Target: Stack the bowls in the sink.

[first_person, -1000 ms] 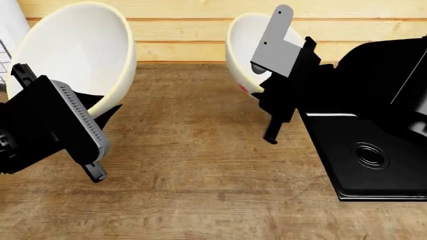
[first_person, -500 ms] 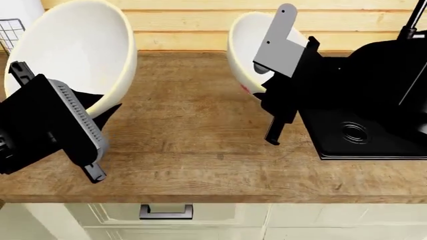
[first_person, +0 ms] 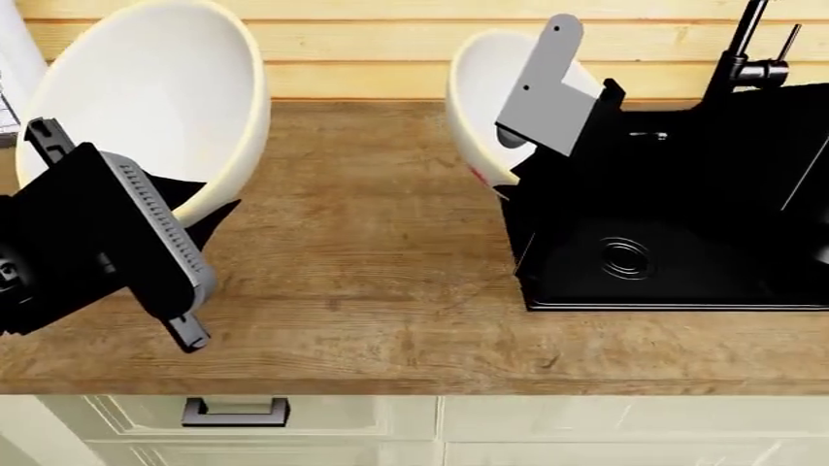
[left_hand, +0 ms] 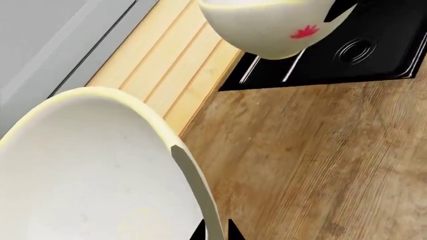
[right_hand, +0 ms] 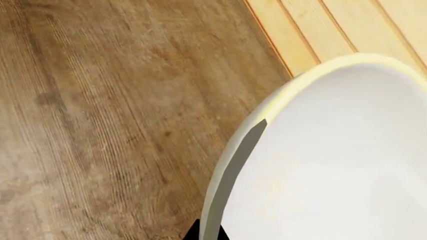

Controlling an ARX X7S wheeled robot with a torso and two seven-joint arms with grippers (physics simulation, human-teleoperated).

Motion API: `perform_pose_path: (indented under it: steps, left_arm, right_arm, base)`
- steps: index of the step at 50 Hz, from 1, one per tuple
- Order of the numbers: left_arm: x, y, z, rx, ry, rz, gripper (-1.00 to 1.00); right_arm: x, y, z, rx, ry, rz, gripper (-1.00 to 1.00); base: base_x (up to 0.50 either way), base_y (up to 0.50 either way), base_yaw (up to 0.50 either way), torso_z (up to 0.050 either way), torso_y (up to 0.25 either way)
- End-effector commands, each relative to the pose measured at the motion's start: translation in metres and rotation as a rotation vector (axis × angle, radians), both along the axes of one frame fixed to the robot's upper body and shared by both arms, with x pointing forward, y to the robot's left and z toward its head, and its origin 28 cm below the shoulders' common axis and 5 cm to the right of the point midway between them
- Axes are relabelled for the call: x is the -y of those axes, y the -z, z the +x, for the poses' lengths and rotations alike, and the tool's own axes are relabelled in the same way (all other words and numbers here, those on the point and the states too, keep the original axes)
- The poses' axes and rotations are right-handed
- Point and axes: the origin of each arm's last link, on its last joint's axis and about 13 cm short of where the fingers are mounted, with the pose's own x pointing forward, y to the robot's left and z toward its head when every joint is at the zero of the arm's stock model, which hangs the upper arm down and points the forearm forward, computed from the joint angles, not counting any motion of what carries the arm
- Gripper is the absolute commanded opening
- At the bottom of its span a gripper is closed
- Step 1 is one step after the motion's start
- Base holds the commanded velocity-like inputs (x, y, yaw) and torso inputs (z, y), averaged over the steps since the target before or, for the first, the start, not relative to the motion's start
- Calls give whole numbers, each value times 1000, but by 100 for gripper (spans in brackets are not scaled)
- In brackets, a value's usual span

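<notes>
The large cream-white bowl with a yellowish rim is tilted above the counter's left side. My left gripper is shut on its rim; the left wrist view shows this bowl with the left gripper clamping the rim wall. The smaller white bowl hangs tilted at the left edge of the black sink, with my right gripper shut on its rim. Its red mark faces outward. In the right wrist view, the right gripper straddles this bowl's rim.
The wooden counter runs under both arms, backed by a pale plank wall. A tall black faucet stands behind the sink. Cream drawers with a dark handle lie below the counter's front edge.
The view has shifted. The sink now sits further left and shows more fully, and the counter's front edge and drawers have come into sight. Both bowls stay held as before.
</notes>
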Motion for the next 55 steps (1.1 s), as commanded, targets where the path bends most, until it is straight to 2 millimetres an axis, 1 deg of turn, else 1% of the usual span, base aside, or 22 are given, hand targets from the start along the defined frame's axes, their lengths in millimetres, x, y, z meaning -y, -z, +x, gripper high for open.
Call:
perform_pose_path:
  steps: [1, 30, 40, 49, 55]
  left_arm:
    - [1, -3, 1, 30, -5, -2, -100]
    - [3, -4, 3, 31, 1, -2, -100]
    - [2, -2, 4, 30, 2, -3, -100]
    - [2, -2, 3, 31, 0, -5, -100]
    - [2, -2, 3, 33, 1, -7, -100]
  right_arm:
    - [3, -2, -1, 30, 18, 3, -100]
    - [6, 1, -3, 17, 24, 2, -100]
    - [6, 6, -5, -11, 18, -16, -100]
    - [5, 6, -4, -21, 9, -33, -100]
    - [0, 5, 4, -26, 0, -39, -100]
  base:
    - [1, -500, 0, 0, 0]
    - [1, -500, 0, 0, 1]
    - [0, -493, 0, 0, 0]
    - [0, 0, 0, 0, 1]
    - [0, 0, 0, 2, 2]
